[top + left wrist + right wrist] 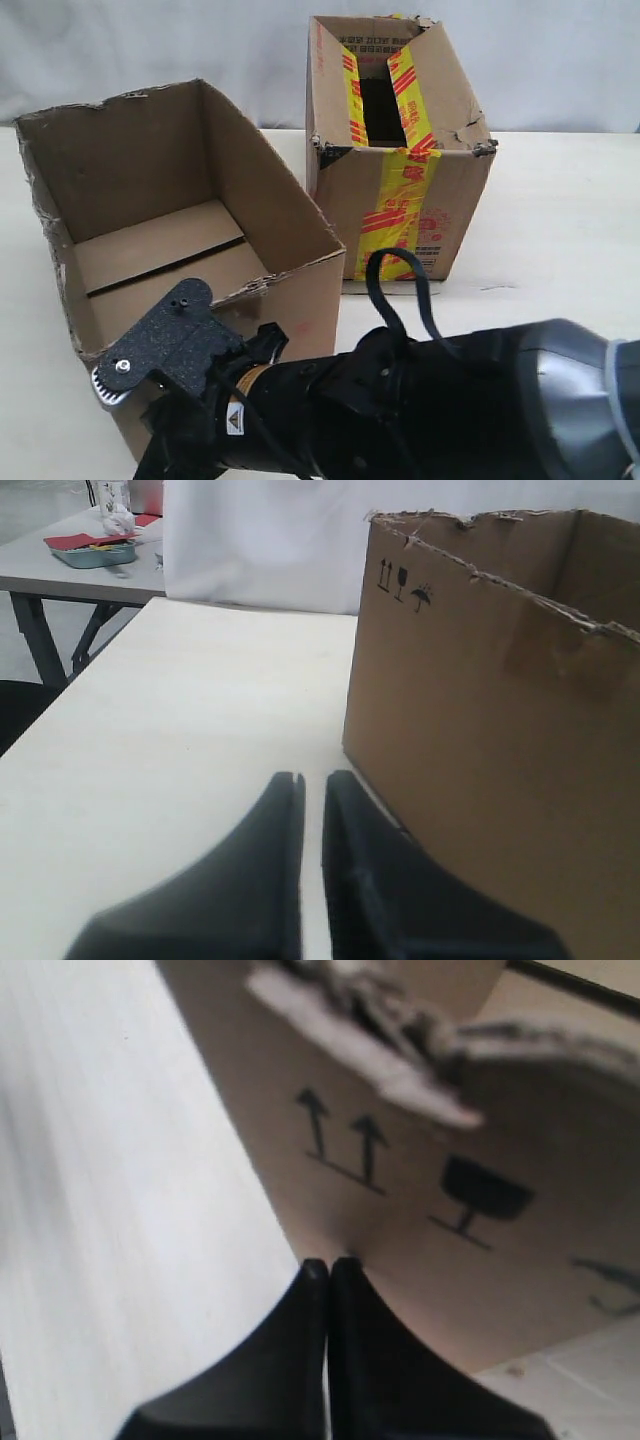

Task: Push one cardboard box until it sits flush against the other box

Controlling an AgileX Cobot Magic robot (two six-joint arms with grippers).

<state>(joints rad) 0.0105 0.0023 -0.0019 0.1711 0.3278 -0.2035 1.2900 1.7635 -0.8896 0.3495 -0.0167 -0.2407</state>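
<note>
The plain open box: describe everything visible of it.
The cardboard box is plain brown, topless, with a ragged torn rim and a seam between its bottom flaps. Small black handling symbols sit near one upper corner. It stands upright on the pale table, apart from the taped box. The right gripper, fingers shut, seems to touch its outer wall below the symbols.

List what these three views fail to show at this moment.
Exterior view: the right gripper is partly hidden behind its own arm.
Exterior view: the left gripper does not show.
Exterior view: the plain cardboard box overlaps a corner of the taped box, so contact is unclear.
Right wrist view: the torn rim is blurred; the third handling symbol is cut by the edge.
</note>
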